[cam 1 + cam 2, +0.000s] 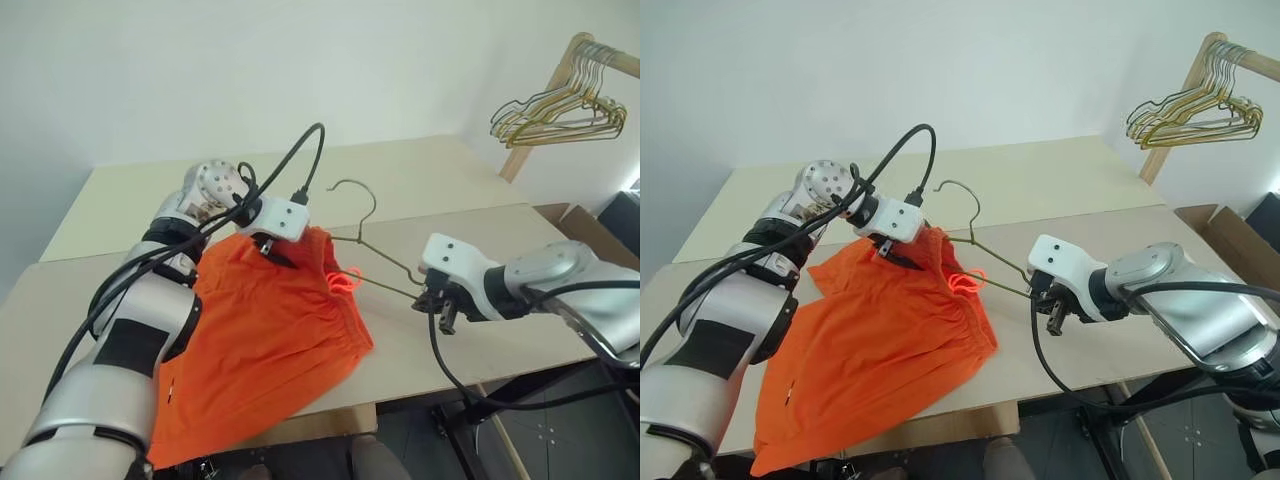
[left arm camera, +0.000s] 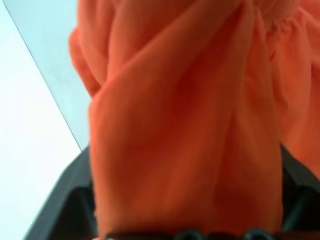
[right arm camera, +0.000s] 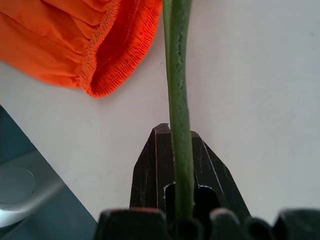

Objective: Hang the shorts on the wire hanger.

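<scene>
pale wooden table (image 1: 450, 190) against white wall (image 1: 200, 70).

The left arm rises from the lower left of the frame, bends at the elbow and reaches toward the centre, its left hand (image 1: 268, 246) angled down with fingers (image 2: 65, 200) spread on either side of a fold of the shorts (image 1: 265, 340). The right arm enters from the right edge, forearm nearly level; the right hand (image 3: 176, 150) is clamped tight on the wire hanger (image 3: 176, 75).
</scene>
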You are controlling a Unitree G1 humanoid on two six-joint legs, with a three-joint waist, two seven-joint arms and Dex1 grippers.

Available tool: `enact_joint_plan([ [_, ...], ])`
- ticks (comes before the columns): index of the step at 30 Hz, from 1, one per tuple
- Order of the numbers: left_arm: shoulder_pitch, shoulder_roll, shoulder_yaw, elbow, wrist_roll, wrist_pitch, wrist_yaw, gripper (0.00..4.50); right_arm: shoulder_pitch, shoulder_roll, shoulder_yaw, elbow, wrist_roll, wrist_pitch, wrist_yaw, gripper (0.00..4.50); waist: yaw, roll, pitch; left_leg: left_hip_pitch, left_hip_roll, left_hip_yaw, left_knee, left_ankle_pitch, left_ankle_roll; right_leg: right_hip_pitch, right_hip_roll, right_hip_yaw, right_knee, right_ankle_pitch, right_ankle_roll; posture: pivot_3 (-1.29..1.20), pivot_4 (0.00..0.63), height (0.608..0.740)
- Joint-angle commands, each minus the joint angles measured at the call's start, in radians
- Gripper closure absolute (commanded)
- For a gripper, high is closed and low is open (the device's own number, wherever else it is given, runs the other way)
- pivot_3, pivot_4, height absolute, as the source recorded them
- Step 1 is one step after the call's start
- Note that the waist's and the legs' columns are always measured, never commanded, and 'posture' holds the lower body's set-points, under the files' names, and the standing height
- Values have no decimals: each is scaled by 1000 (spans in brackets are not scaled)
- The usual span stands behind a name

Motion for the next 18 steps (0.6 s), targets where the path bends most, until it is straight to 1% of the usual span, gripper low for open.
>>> enact_joint_plan([
  [1, -36, 2, 18, 6, 17, -16, 32, 2263, -36, -3, -35, -27, 13, 7, 2, 4500, 0, 0, 0, 0, 0, 0, 0, 0, 0, 0, 0, 0, 0, 0, 0, -244, 0, 740],
  [3, -34, 0, 25, 6, 17, -16, 33, 2761, -42, -3, -37, -26, 18, 12, 4, 4500, 0, 0, 0, 0, 0, 0, 0, 0, 0, 0, 0, 0, 0, 0, 0, -244, 0, 740],
  [5, -32, -1, 30, 5, 13, -14, 30, 3379, -47, -3, -38, -25, 21, 15, 5, 4500, 0, 0, 0, 0, 0, 0, 0, 0, 0, 0, 0, 0, 0, 0, 0, -245, 0, 740],
  [6, -30, 0, 33, 6, 10, -14, 26, 3771, -48, -4, -38, -25, 21, 15, 5, 4500, 0, 0, 0, 0, 0, -1, 0, 0, 0, 0, 0, 0, 0, 0, 0, -245, 0, 740],
  [7, -29, 0, 37, 7, 6, -11, 22, 4017, -47, -5, -38, -27, 20, 10, 5, 4500, 0, 0, 0, 0, 0, -1, 0, 0, 0, 0, 0, 0, 0, 0, 0, -245, 0, 740],
  [8, -29, 0, 40, 8, 3, -6, 21, 4399, -42, -8, -37, -33, 12, -8, 5, 4500, 0, 0, 0, 0, 0, -1, 0, 0, 0, 0, 0, 0, 0, 0, 0, -245, 0, 740],
  [9, -28, 0, 43, 9, 2, 0, 22, 4476, -32, -10, -41, -39, 4, -37, 6, 4500, 0, 0, 0, 0, 0, -1, 0, 0, 0, 0, 0, 0, 1, 0, 0, -245, 0, 740],
  [13, -25, -1, 64, 13, -7, 18, 21, 4476, 21, -2, -85, -56, -13, -104, -13, 4500, 1, 0, 0, 0, 0, -1, 0, 0, 0, -1, 0, 0, 1, 0, 1, -244, 0, 740],
  [16, -21, 2, 79, 13, -12, 38, 17, 4500, 67, -27, -115, -68, -24, -120, -21, 3701, 1, 0, 0, -1, -1, -1, 0, 0, 0, -1, -1, 0, 1, 0, 1, -243, 0, 740],
  [18, -18, 4, 94, 13, -21, 62, 15, 4500, 125, -46, -188, -82, -11, -116, -26, 2984, 3, 0, 0, -1, -1, -1, 0, 0, 0, -1, -1, -1, 2, 0, 1, -240, 0, 740],
])
